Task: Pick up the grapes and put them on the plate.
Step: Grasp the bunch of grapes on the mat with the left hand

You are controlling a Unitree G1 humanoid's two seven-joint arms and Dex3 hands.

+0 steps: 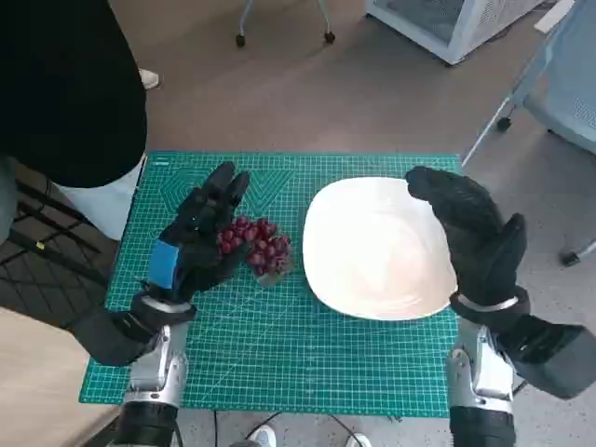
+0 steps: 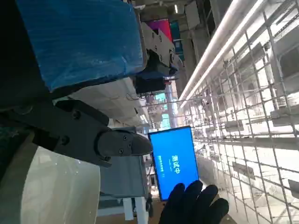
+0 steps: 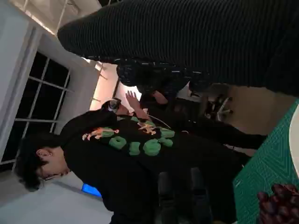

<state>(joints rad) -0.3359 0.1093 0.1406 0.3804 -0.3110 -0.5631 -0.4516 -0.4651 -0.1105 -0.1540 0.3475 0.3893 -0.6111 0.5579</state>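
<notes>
A bunch of dark red grapes [image 1: 258, 244] lies on the green cutting mat [image 1: 279, 363], just left of the white plate [image 1: 372, 251]. My left hand [image 1: 197, 244] hovers open well above the mat, up and to the left of the bunch, not touching it; no firm grip shows. My right hand [image 1: 473, 235] hovers open over the plate's right rim, fingers spread. The right wrist view shows the grapes [image 3: 279, 206] at a corner of the picture. In the left wrist view the grapes are hidden; a black finger [image 2: 100, 140] and the right glove [image 2: 196, 205] show.
A person in a black top [image 1: 65, 84] stands close at the mat's far left corner and also appears in the right wrist view as a person [image 3: 140, 154]. Chair legs and castors [image 1: 507, 116] stand on the floor beyond the table's right side.
</notes>
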